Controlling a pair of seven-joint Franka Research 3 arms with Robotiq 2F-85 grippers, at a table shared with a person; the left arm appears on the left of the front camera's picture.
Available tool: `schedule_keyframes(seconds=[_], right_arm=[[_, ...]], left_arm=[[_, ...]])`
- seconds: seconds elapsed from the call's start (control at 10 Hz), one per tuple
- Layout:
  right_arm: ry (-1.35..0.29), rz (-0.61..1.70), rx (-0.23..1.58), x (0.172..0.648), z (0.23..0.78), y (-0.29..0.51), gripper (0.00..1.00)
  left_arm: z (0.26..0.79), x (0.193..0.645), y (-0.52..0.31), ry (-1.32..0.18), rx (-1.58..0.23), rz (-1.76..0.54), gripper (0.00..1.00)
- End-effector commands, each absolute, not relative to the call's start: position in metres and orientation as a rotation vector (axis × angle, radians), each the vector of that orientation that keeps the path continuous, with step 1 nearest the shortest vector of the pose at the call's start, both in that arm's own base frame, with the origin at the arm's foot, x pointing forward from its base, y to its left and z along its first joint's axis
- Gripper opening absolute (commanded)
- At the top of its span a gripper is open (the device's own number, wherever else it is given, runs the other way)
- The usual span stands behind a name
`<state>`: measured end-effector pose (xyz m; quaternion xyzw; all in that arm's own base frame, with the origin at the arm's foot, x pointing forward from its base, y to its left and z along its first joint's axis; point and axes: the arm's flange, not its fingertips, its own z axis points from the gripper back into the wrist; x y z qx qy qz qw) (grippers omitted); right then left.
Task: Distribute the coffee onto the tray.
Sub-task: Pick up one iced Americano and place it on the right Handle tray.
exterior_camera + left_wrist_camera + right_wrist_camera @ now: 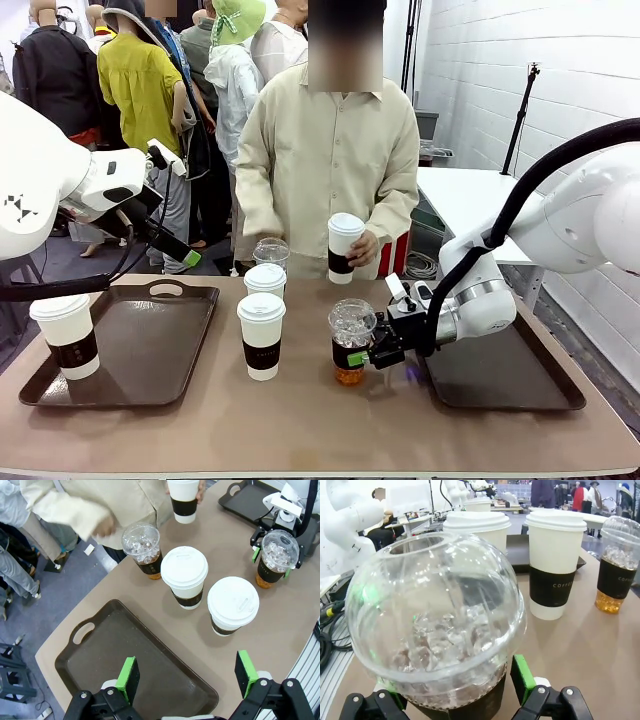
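At the table's near right, the right gripper [352, 357] straddles an iced cup [352, 322] that stands on the bare tabletop just left of the right tray [520, 395]. Its fingers are spread wide, with a green pad on either side of the brown band; whether the pads touch the cup cannot be told. The right wrist view looks through the clear dome at the ice inside.

Mid-table stand a near white cup [261, 335] and a far white cup [265, 280]. A second iced cup [270, 252] sits beyond them at the far edge. A person's hand [366, 248] grips a held cup [344, 238] at the far edge.

The front view gives a tray cup [65, 335] on the near left corner of the left tray [150, 350]. The left wrist view, from above, gives the left gripper [187, 676], fingers apart, over that tray.
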<state>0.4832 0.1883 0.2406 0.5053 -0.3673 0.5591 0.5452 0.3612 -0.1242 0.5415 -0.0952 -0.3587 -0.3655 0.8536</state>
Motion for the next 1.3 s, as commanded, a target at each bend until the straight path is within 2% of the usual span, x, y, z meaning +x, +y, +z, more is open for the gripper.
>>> schedule_keyframes(seconds=[0.0, 0.1, 0.2, 0.7, 1.2], right_arm=[[-0.843, 1.300, 1.199, 0.488, 0.241, 0.193, 1.00], [-0.834, 1.314, 1.170, 0.487, 0.243, 0.194, 0.81], [-0.917, 1.310, 1.202, 0.488, 0.242, 0.193, 0.62], [-0.925, 1.280, 1.222, 0.486, 0.250, 0.187, 0.62], [-1.026, 1.225, 1.100, 0.461, 0.316, 0.117, 0.62]], left_arm=[[0.541, 0.361, -0.124, -0.749, -0.203, -0.770, 1.00], [0.541, 0.361, -0.124, -0.749, -0.203, -0.770, 1.00], [0.541, 0.361, -0.124, -0.749, -0.203, -0.770, 1.00], [0.541, 0.361, -0.124, -0.749, -0.203, -0.770, 1.00], [0.541, 0.361, -0.124, -0.749, -0.203, -0.770, 1.00]])
